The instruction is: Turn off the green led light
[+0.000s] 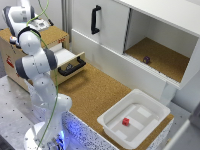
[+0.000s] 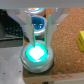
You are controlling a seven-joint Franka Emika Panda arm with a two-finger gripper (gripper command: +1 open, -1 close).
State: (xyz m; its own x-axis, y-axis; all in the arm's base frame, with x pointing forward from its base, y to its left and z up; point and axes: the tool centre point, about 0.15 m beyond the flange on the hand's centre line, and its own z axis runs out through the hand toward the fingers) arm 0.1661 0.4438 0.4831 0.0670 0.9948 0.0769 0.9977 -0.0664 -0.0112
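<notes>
In the wrist view the green LED button (image 2: pixel 37 53) glows bright green in a round silver housing on the cork-topped box. My gripper (image 2: pixel 40 44) hangs right over it, with one finger (image 2: pixel 31 35) on each side of the lit dome; the jaws stand apart and hold nothing. Whether the tips touch the button I cannot tell. A blue button (image 2: pixel 38 22) sits just behind the green one. In the exterior view the gripper (image 1: pixel 43 23) is over the wooden box (image 1: pixel 56 35) at the far left, and the arm hides the green light.
A yellow piece (image 2: pixel 81 40) lies on the box top. A drawer with a black handle (image 1: pixel 70 67) stands open below the box. A white cabinet holds a purple block (image 1: pixel 146 59). A white tray (image 1: pixel 150 107) holds a red block (image 1: pixel 126 121).
</notes>
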